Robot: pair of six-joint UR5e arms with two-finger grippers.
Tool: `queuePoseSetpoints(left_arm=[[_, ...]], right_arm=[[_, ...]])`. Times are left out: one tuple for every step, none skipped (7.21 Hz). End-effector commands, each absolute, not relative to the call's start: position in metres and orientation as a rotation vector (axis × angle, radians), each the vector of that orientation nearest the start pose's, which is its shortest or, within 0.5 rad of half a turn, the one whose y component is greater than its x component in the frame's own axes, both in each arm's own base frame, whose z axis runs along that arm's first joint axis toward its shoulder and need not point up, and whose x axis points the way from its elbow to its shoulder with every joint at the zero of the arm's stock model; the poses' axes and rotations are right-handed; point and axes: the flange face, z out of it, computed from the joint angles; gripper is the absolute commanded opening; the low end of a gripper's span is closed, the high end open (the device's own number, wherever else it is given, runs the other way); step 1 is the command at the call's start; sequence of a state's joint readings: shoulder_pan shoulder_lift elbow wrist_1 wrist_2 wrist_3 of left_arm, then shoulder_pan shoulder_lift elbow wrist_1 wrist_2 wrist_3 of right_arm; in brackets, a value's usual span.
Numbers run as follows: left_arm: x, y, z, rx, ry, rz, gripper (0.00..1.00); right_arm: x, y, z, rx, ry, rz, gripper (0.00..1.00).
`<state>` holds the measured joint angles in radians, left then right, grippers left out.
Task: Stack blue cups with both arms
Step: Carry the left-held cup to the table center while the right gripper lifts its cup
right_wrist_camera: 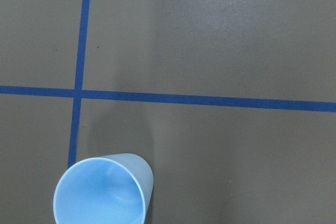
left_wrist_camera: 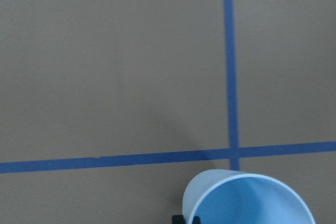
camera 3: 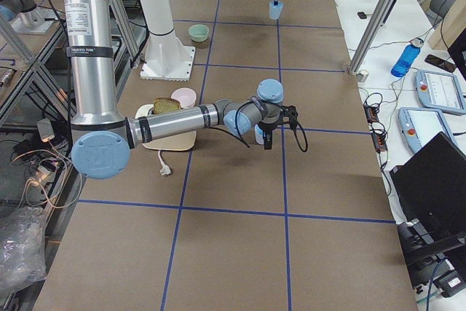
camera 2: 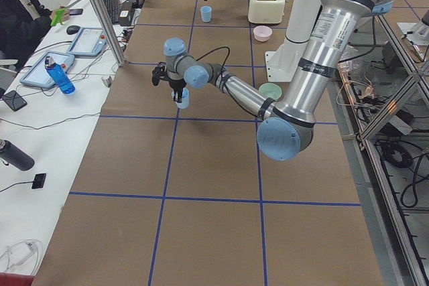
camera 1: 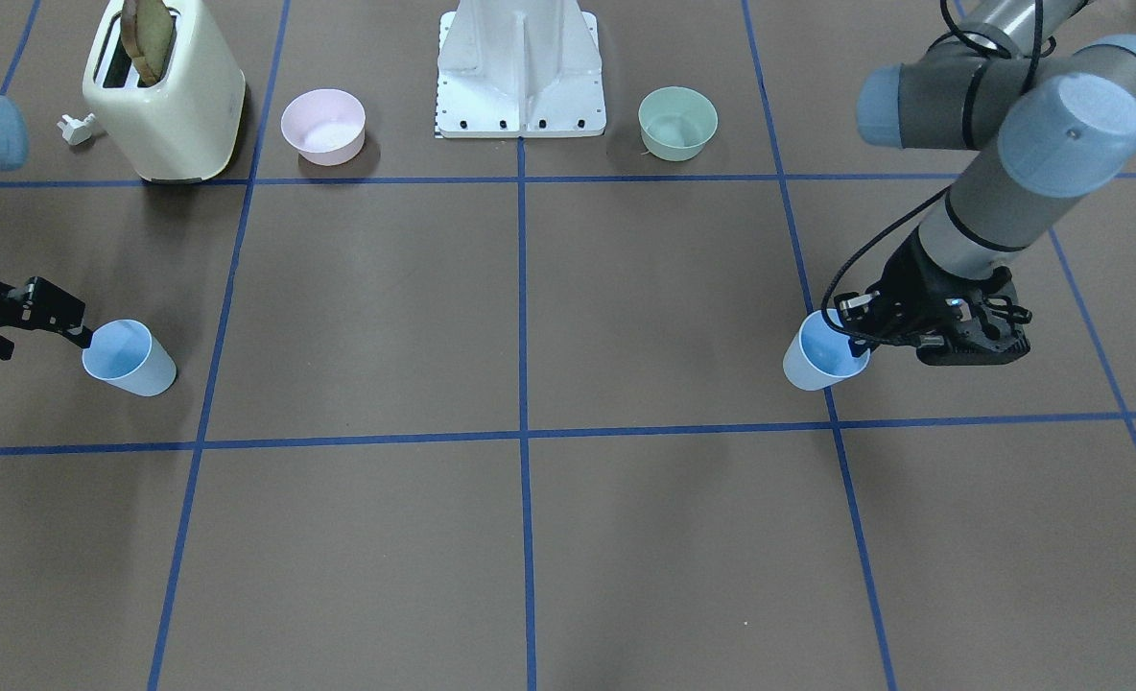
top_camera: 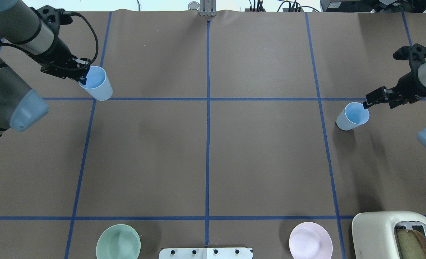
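Two pale-blue cups are in view. My left gripper point(top_camera: 83, 73) is shut on the rim of the left blue cup point(top_camera: 97, 84), far left of the table. That cup also shows in the front view point(camera 1: 820, 355) and the left wrist view point(left_wrist_camera: 249, 200). In the exterior left view it seems slightly above the table. My right gripper point(top_camera: 366, 105) is open just above the right blue cup point(top_camera: 353, 116), far right. This cup also shows in the front view point(camera 1: 131, 358) and the right wrist view point(right_wrist_camera: 102, 190). It is on the table.
Near the robot's base stand a cream toaster point(camera 1: 170, 96) holding a bread slice, a pink bowl point(camera 1: 323, 125), a pale-green bowl point(camera 1: 678, 122) and the white pedestal point(camera 1: 520, 72). A small white plug point(camera 1: 77, 128) lies beside the toaster. Blue tape lines grid the brown table.
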<state>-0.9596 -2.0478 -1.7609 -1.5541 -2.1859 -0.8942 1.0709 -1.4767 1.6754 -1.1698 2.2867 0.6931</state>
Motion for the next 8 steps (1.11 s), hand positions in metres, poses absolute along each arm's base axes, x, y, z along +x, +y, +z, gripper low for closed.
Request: queuePoseSetpoints(left_arm=[[0.368, -0.530, 0.235, -0.009, 0.900, -0.119, 0.00], [0.397, -0.514, 0.217, -0.008, 0.900, -0.123, 0.00], [0.409, -0.507, 0.210, -0.015, 0.904, -0.128, 0.00], [0.412, -0.506, 0.206, -0.022, 0.908, -0.137, 0.00], [0.412, -0.506, 0.203, -0.020, 0.912, -0.138, 0.00], [0.413, -0.506, 0.204, -0.021, 0.910, -0.138, 0.00], [0.413, -0.507, 0.203, -0.021, 0.910, -0.138, 0.00], [0.414, -0.507, 0.203, -0.021, 0.909, -0.139, 0.00]], right_arm=[[-0.221, -0.526, 0.514, 0.078, -0.891, -0.046, 0.99], [-0.223, -0.526, 0.518, 0.071, -0.888, -0.046, 0.99], [-0.224, -0.524, 0.522, 0.067, -0.885, -0.047, 0.99], [-0.226, -0.522, 0.524, 0.061, -0.883, -0.049, 0.99], [-0.225, -0.520, 0.528, 0.055, -0.883, -0.047, 0.99], [-0.226, -0.519, 0.529, 0.051, -0.883, -0.047, 0.99], [-0.229, -0.517, 0.528, 0.049, -0.884, -0.053, 0.98], [-0.232, -0.516, 0.528, 0.046, -0.885, -0.058, 0.52]])
